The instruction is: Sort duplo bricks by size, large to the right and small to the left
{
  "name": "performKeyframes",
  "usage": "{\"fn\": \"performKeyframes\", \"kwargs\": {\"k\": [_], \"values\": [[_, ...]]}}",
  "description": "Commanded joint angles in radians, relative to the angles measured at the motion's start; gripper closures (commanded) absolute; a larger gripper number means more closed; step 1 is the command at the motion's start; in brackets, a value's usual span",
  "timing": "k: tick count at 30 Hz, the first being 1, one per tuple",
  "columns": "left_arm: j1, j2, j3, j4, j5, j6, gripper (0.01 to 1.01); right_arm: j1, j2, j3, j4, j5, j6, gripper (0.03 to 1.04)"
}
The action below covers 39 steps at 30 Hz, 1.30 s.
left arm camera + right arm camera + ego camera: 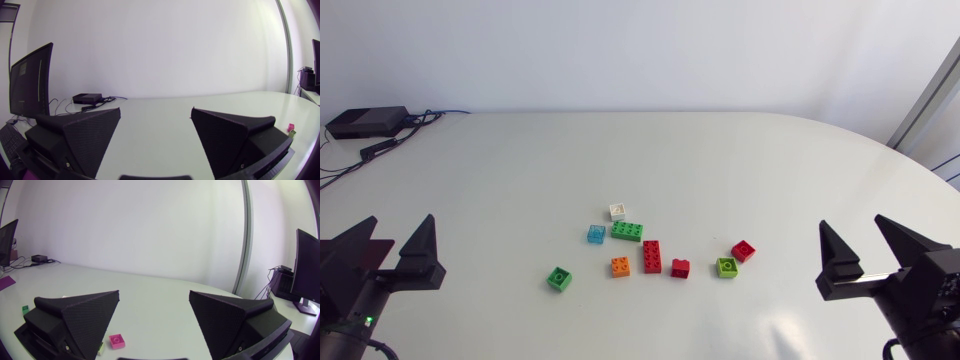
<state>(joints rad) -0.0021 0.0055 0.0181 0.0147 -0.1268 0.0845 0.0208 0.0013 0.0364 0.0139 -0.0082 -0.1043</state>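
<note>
the white table point(740, 160) takes up nearly everything. the left gripper point(398, 224) sits low at the table's near left edge, its two wedge fingers spread wide and released, with nothing between them. the right gripper point(852, 224) sits the same way at the near right edge, also spread and empty. a black box point(365, 122) with cables rests at the far left corner.

the bricks lie in a loose cluster near the middle of the table, between the two grippers and well apart from both. two are long. the dark green long brick point(627, 231) lies crosswise, and the red long brick point(652, 256) lies just in front of it, pointing toward the near edge.

the rest are small. a white brick point(617, 211) is just behind the dark green one, and a blue brick point(596, 234) is just beside its left end. an orange brick point(620, 266) sits left of the red long brick and a small red brick point(680, 268) sits right of it. further right are a lime brick point(727, 267) and, near it, a second small red brick point(743, 250). a green brick point(559, 278) lies alone at the cluster's left.
</note>
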Motion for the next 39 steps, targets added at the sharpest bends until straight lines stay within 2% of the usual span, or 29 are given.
{"fn": "performKeyframes", "kwargs": {"k": [1,16,28,30,34,39], "values": [[-0.007,-0.016,-0.020,0.005,0.006,-0.012,0.044,0.008,-0.006,-0.036,-0.022,-0.001,0.017,0.06],[-0.007,-0.016,-0.020,0.005,0.006,-0.012,0.044,0.010,-0.006,-0.036,-0.022,-0.001,0.028,0.06],[-0.047,-0.018,-0.007,-0.004,-0.002,-0.005,0.046,0.056,-0.007,-0.036,-0.023,-0.001,0.034,0.06],[-0.050,-0.012,0.059,-0.079,-0.005,-0.006,0.051,0.062,-0.006,-0.027,-0.025,-0.001,0.034,0.06],[-0.061,0.060,0.146,-0.108,-0.005,-0.006,0.059,0.091,0.035,0.051,-0.072,-0.006,0.037,0.06],[-0.075,0.412,0.372,-0.210,-0.005,-0.031,0.079,0.097,0.341,0.227,-0.078,-0.009,0.037,0.06]]}}
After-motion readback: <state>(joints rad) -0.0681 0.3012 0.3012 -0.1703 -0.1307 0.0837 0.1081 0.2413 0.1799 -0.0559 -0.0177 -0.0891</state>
